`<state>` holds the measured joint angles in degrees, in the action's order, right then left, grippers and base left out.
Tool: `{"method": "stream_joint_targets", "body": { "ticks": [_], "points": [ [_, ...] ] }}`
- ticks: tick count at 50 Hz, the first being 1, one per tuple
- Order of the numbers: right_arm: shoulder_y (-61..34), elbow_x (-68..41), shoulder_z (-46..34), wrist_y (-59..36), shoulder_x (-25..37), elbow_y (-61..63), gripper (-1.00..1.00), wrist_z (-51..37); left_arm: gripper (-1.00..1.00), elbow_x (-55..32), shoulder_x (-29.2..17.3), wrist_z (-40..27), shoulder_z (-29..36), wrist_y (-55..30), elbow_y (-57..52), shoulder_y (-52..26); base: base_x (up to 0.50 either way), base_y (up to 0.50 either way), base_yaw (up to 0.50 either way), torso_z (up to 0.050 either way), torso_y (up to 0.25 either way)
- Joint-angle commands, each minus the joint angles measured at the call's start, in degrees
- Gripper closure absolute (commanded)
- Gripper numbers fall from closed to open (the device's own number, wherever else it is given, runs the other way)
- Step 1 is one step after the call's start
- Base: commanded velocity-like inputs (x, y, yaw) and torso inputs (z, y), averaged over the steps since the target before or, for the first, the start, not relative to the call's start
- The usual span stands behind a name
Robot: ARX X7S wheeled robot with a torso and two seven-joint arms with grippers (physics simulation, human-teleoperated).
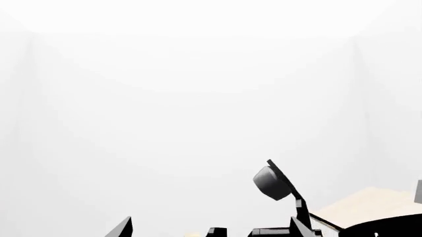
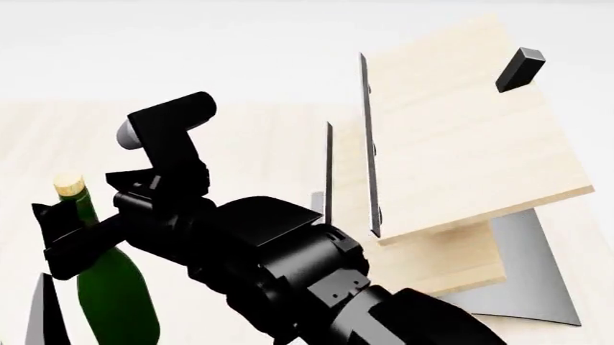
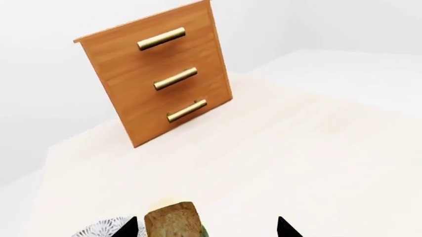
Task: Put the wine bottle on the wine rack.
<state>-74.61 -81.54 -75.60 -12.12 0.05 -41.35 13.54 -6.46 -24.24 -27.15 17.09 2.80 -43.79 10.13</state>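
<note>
We judge the step in hand to be the grasp. The tall dark green glass wine bottle (image 2: 111, 287) stands upright on the pale wood desk (image 3: 297, 148). Its tan cork top (image 3: 171, 219) sits between the 2 fingers of the right pincer (image 3: 205, 228). That pincer is spread wide and not yet clamped. In the right wrist view the cork lies nearer 1 finger than the other.

The left pincer (image 1: 211, 228) is also spread, with nothing clearly held between its tips, and it is held away from the bottle. The wine rack of 2 slanted light wood boards with dark edge strips (image 2: 461, 144) rests on its grey metal base (image 2: 533, 280). It is well apart from the right pincer, off to that pincer's right, beyond the arm's own elbow. The orange-brown drawer cabinet with 3 brass handles (image 3: 158, 79) stands far ahead of the pincer and plays no part.

To do this well, we should centre the neck between the fingers first, so that closing does not shove the bottle sideways and tip it. We should clamp below the cork, on the glass, where the hold will likely be firmer. A tall slim bottle held by the neck will probably swing, so we should lift straight up and slowly. We should also keep the left pincer clear.
</note>
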Motion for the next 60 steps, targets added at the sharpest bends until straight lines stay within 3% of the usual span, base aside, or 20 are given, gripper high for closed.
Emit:
{"method": "stream_joint_targets", "body": {
  "ticks": [1, 5, 6, 23, 39, 60],
  "points": [
    [-2.7, -12.3, -13.9, 9.9, 0.0, -4.0, -1.0, -0.2, -1.0, 0.1, 0.0, -0.1, 0.4, 0.1, 0.2, -0.2, 0.0, 0.0, 0.0, 0.0, 0.0],
    [-2.9, -13.2, -14.3, 10.1, 0.0, -3.9, -1.0, -0.4, -1.0, 0.1, -0.1, -0.1, 0.4, 0.2, 0.3, -0.1, 0.0, 0.0, 0.0, 0.0, 0.0],
    [-2.9, -13.1, -14.4, 10.3, 0.0, -3.7, 1.0, -0.8, -1.0, 0.1, -0.1, -0.2, 0.4, 0.0, 0.1, -0.2, 0.0, 0.0, 0.0, 0.0, 0.0],
    [-5.5, -15.0, -13.2, 12.8, 0.3, -3.7, 1.0, -2.9, -1.0, 0.1, -0.3, -0.3, 0.7, -0.1, 0.3, -0.3, 0.0, 0.0, 0.0, 0.0, 0.0],
    [-16.5, -18.8, -5.8, 12.7, 14.0, 14.2, 1.0, -13.3, -1.0, 0.2, -0.3, -0.3, 1.2, 0.1, 0.7, -0.6, 0.0, 0.0, 0.0, 0.0, 0.001],
    [-21.1, -28.4, 2.9, 11.9, 23.5, 15.6, 1.0, -21.0, -1.0, 0.1, -0.6, -0.7, 1.2, 0.1, 0.6, -0.5, 0.0, 0.0, 0.0, 0.0, 0.0]
  ]
}}
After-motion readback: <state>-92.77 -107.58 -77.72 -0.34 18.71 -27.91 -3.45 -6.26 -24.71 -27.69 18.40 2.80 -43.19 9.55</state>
